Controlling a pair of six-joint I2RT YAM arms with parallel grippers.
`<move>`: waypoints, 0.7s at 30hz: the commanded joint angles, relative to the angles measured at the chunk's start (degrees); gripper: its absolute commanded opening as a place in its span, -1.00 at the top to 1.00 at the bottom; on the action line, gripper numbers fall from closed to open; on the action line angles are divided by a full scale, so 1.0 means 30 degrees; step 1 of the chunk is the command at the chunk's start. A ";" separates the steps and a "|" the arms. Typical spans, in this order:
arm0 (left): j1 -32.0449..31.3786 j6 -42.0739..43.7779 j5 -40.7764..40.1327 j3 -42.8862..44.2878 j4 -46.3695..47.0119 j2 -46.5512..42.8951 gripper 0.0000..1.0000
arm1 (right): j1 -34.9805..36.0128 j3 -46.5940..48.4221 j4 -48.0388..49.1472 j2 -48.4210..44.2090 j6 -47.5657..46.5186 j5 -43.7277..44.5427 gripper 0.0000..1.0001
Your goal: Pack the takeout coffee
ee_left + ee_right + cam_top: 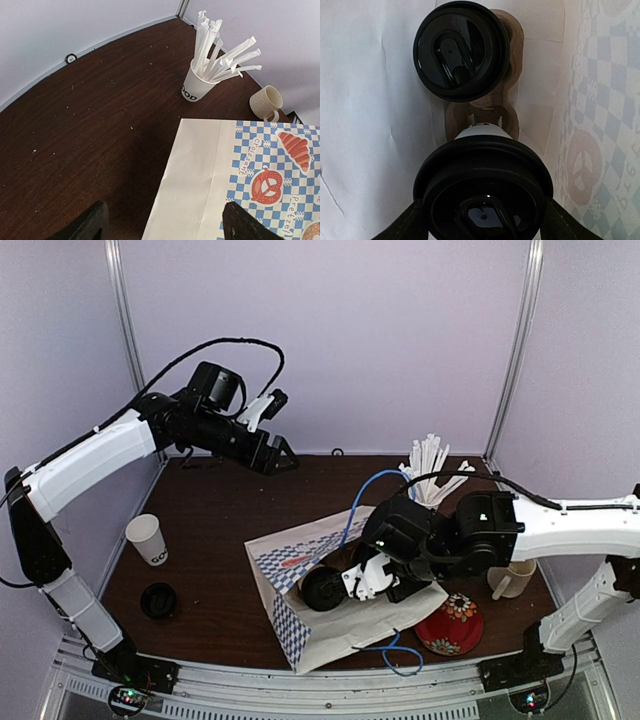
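In the right wrist view I look down into the white paper bag (370, 125). One takeout coffee cup (461, 50) with a black lid stands in a brown cardboard carrier (515, 45) at the bottom. A second lidded cup (485, 185) hangs above the carrier's near slot, and my right gripper (482, 222) is shut on it at the lid's sides. In the top view a black lid (322, 588) shows in the bag's mouth beside the right gripper (362, 578). My left gripper (278, 455) is raised at the back, open and empty (165, 215). An unlidded white cup (148, 538) stands at the left.
A loose black lid (158, 600) lies near the left front. The cup of white stirrers (197, 87) stands behind the checkered bag, and the cream mug (266, 102) to the right of it. A red flowered dish (450, 625) lies by the bag, which has blue cord handles.
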 commanded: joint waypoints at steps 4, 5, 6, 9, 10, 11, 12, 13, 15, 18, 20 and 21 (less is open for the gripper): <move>0.0199 -0.0074 0.0621 -0.0489 0.1073 0.0006 -0.65 | -0.0610 -0.0324 0.1464 0.0332 -0.0198 -0.0397 -0.25; 0.0227 -0.0102 0.0629 -0.0557 0.1101 -0.0020 -0.64 | -0.0619 -0.0338 0.1552 0.0419 -0.0180 -0.0417 -0.25; 0.0275 -0.0116 0.0582 -0.0642 0.1141 -0.0045 -0.64 | -0.0646 -0.0310 0.1651 0.0507 -0.0177 -0.0416 -0.25; 0.0349 -0.0119 0.0617 -0.0855 0.1275 -0.0140 -0.64 | -0.0760 -0.0360 0.2087 0.0712 -0.0177 -0.0535 -0.25; 0.0374 -0.0100 0.0635 -0.0895 0.1292 -0.0140 -0.64 | -0.0854 -0.0350 0.2165 0.0800 -0.0195 -0.0668 -0.25; 0.0381 -0.0109 0.0623 -0.0944 0.1286 -0.0181 -0.64 | -0.0935 -0.0356 0.2237 0.0910 -0.0205 -0.0788 -0.25; 0.0404 -0.0103 0.0618 -0.0998 0.1300 -0.0215 -0.64 | -0.1055 -0.0408 0.2308 0.0979 -0.0268 -0.0840 -0.25; 0.0425 -0.0116 0.0621 -0.1056 0.1312 -0.0271 -0.64 | -0.1129 -0.0458 0.2420 0.1027 -0.0331 -0.0872 -0.25; 0.0462 -0.0122 0.0640 -0.1221 0.1347 -0.0409 -0.64 | -0.1334 -0.0603 0.2648 0.1130 -0.0448 -0.0829 -0.25; 0.0554 -0.0118 0.0686 -0.1492 0.1496 -0.0569 -0.64 | -0.1611 -0.0753 0.2888 0.1206 -0.0514 -0.0882 -0.25; 0.0585 -0.0095 0.0802 -0.1673 0.1594 -0.0619 -0.64 | -0.1771 -0.0814 0.3066 0.1305 -0.0522 -0.0978 -0.25; 0.0609 -0.0093 0.0856 -0.1730 0.1646 -0.0636 -0.64 | -0.1837 -0.0829 0.3122 0.1361 -0.0513 -0.1024 -0.25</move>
